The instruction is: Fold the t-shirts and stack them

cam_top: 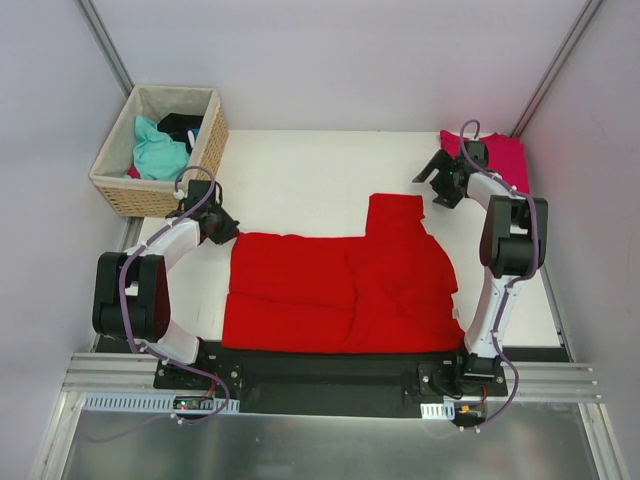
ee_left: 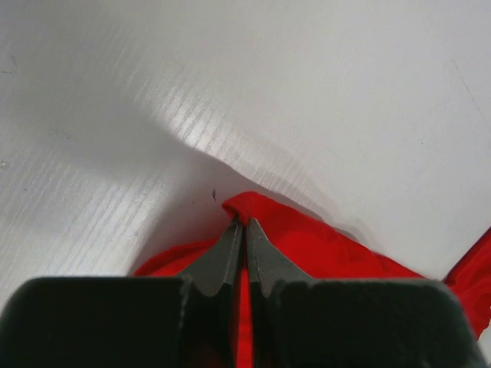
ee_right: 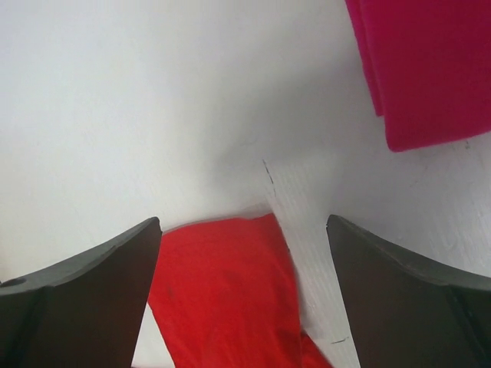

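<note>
1. We see left pincer (ee_left: pixel 244 224) closed tight, pinching red t-shirt (cam_top: pixel 340 290) corner.
2. We see right pincer (ee_right: pixel 244 221) wide open, empty, over its sleeve; magenta t-shirt (ee_right: pixel 430 69) just beyond, on surface (cam_top: pixel 300 170).

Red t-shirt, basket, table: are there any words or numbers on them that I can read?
None can be read. The red t-shirt is plain, with no print or label showing. The magenta-pink t-shirt, the wicker basket and the white table carry no writing. Small parts at the arm bases are too tiny to read.
</note>
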### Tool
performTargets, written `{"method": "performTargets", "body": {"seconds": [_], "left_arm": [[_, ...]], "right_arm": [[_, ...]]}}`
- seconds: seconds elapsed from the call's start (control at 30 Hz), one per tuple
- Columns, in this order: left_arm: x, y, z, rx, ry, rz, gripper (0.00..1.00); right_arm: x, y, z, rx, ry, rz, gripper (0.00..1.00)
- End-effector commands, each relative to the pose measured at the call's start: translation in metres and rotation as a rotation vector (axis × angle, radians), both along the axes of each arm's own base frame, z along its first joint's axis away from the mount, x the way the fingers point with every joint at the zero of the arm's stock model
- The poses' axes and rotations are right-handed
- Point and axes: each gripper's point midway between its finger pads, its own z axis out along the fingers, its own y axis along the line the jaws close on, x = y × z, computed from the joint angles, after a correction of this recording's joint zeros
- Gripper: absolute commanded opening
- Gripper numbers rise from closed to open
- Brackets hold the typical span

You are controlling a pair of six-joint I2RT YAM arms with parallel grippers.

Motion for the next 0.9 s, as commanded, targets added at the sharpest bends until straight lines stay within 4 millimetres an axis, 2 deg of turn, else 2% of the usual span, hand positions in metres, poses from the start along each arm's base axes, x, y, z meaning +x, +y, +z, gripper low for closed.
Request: {"method": "performTargets", "body": {"seconds": [0.0,0.07,0.33,0.4,0.53,0.63,0.67,0.77,0.87], "left_arm": [[0.007,-0.006,0.012,-0.007,-0.020,-0.020,0.00],[0.008,-0.006,0.011,-0.009,-0.017,-0.020,0.00],[0.009,-0.007,0.009,-0.012,-0.012,-0.018,0.00],[0.008,-0.008,0.009,-0.014,-0.012,-0.019,0.00],[0.007,-0.007,0.009,-0.012,-0.012,-0.016,0.00],[0.007,-0.007,0.009,-0.012,-0.012,-0.014,0.00],[0.007,-0.007,0.009,-0.013,-0.012,-0.015,0.00],[0.008,-0.008,0.010,-0.015,-0.014,-0.016,0.00],[0.008,-0.008,0.011,-0.013,-0.016,-0.014,0.00]], "right_arm": [[0.007,0.012,0.007,0.058,-0.019,0.027,0.92],[0.003,0.013,0.002,0.065,-0.004,0.026,0.87],[-0.010,0.021,-0.008,0.059,0.032,0.037,0.83],[-0.012,0.024,-0.009,0.065,0.039,0.040,0.76],[-0.014,0.027,-0.012,0.063,0.055,0.038,0.68],[-0.016,0.026,-0.015,0.064,0.067,0.030,0.58],[-0.017,0.027,-0.016,0.064,0.070,0.031,0.51],[-0.019,0.025,-0.018,0.057,0.079,0.025,0.43],[-0.019,0.024,-0.017,0.047,0.083,0.023,0.38]]}}
